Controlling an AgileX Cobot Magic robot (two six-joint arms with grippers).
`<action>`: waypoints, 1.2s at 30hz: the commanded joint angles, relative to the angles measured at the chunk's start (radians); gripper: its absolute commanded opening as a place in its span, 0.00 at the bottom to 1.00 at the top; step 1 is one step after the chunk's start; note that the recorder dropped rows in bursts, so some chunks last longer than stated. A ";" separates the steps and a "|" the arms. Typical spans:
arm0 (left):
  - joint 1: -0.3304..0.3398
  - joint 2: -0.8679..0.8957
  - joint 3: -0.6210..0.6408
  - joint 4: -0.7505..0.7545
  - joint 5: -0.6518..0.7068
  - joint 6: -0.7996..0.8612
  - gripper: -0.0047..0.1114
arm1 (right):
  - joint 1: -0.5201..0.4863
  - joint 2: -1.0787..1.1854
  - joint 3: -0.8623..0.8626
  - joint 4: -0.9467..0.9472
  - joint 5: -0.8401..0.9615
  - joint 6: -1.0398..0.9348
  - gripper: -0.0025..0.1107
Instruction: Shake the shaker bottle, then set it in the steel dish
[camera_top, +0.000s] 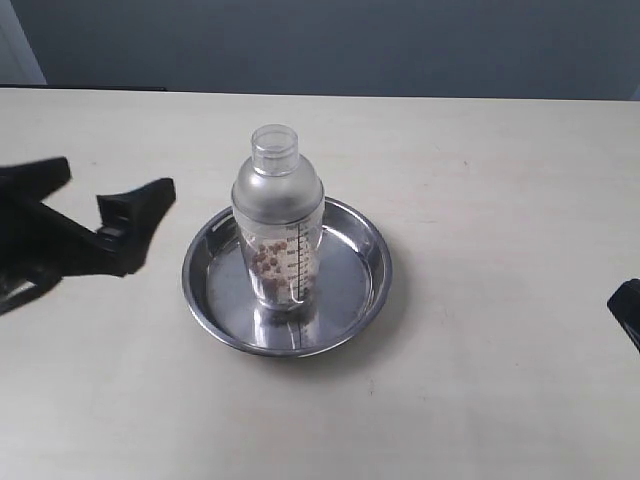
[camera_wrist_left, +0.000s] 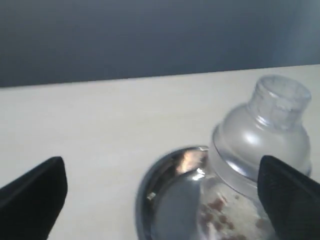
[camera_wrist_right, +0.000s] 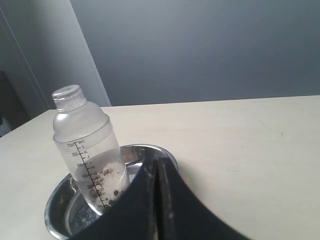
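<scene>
The frosted shaker bottle (camera_top: 279, 215) stands upright inside the steel dish (camera_top: 352, 290) at the table's middle, brown pellets low in it and its cap on. To its left, apart from the dish, my left gripper (camera_top: 112, 182) is open and empty. In the left wrist view the bottle (camera_wrist_left: 260, 135) and the dish's rim (camera_wrist_left: 150, 185) lie ahead of that gripper (camera_wrist_left: 162, 165), whose black fingers are spread wide. Only a corner of my right gripper (camera_top: 628, 312) shows at the far right edge. Its wrist view shows the right gripper (camera_wrist_right: 157, 161) shut on nothing, short of the bottle (camera_wrist_right: 85, 145) and dish (camera_wrist_right: 57, 205).
The pale tabletop (camera_top: 500, 180) carries nothing else in view. A dark grey wall (camera_top: 330, 40) runs behind its far edge.
</scene>
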 joint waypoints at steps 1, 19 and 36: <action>-0.006 -0.111 0.006 -0.217 -0.147 0.402 0.86 | -0.001 -0.004 0.002 0.003 -0.007 -0.004 0.01; 0.271 -0.603 0.170 -0.382 0.213 0.709 0.87 | -0.001 -0.004 0.002 0.003 -0.012 -0.004 0.01; 0.655 -0.994 0.217 -0.134 1.026 0.744 0.57 | -0.001 -0.004 0.002 0.003 0.013 -0.004 0.01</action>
